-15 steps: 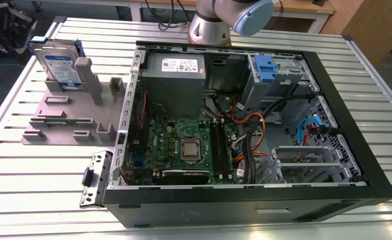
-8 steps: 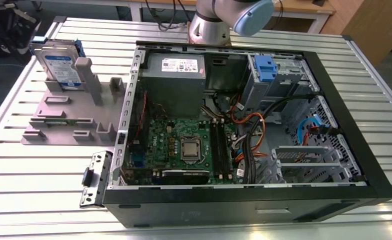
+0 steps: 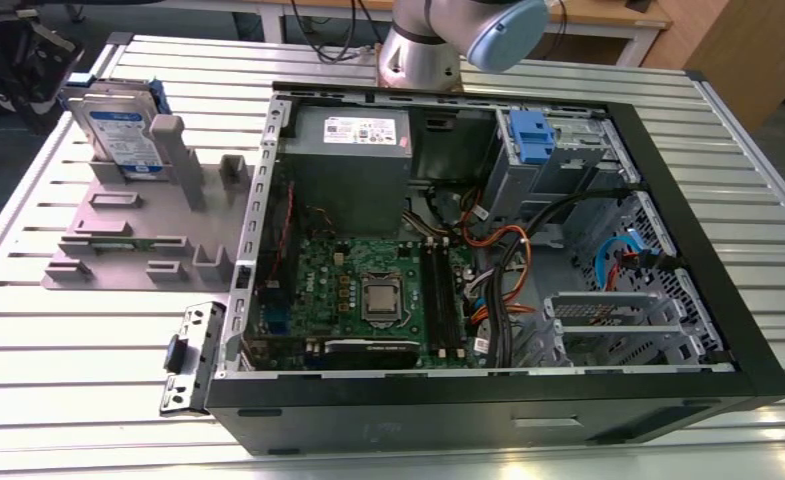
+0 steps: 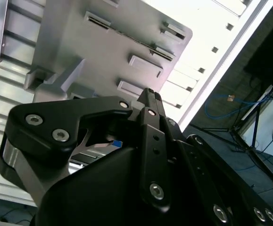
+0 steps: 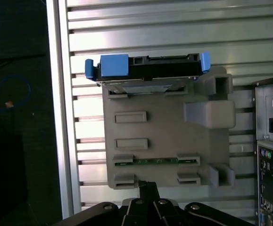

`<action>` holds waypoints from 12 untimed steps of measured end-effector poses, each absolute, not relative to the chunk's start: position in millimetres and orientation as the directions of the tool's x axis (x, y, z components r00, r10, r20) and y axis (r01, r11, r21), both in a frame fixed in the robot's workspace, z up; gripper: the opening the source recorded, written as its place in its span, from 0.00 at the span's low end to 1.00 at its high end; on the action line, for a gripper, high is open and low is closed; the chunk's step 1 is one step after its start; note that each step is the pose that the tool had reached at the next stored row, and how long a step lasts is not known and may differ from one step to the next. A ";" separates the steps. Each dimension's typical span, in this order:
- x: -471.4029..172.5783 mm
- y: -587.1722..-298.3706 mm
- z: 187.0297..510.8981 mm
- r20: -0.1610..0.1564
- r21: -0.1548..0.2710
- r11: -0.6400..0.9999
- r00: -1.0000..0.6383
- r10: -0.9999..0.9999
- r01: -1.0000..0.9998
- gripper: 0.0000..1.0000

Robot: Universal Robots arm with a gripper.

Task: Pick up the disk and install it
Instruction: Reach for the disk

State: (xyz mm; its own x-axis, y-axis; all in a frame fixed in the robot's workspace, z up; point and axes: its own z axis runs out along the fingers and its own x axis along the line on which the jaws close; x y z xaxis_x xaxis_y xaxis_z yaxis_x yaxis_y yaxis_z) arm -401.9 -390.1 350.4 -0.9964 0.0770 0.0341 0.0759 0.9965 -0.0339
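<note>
Disk (image 3: pixel 115 135) upright in holder (image 3: pixel 112 240), case (image 3: pixel 499 415) beside

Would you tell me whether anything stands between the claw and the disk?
Only low things do. In the first wrist view low slots of the grey holder and a green memory stick standing in one pair of them lie between the claw and the disk, which stands on edge in that holder.
</note>
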 end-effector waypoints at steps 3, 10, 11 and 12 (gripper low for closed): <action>-400.7 -390.0 349.8 0.036 -0.028 0.997 -0.996 0.077 0.076 0.10; -394.0 -389.4 349.0 0.041 -0.024 0.997 -0.996 0.077 0.076 0.10; -392.5 -389.1 348.9 0.041 -0.024 0.997 -0.996 0.077 0.076 0.10; -391.5 -388.8 348.8 0.042 -0.024 0.997 -0.996 0.077 0.076 0.10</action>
State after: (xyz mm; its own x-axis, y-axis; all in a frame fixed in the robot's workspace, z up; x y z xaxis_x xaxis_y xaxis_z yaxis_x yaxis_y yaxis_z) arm -391.5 -388.8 348.8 -0.9962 0.0767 0.0420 0.0757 0.9968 -0.0238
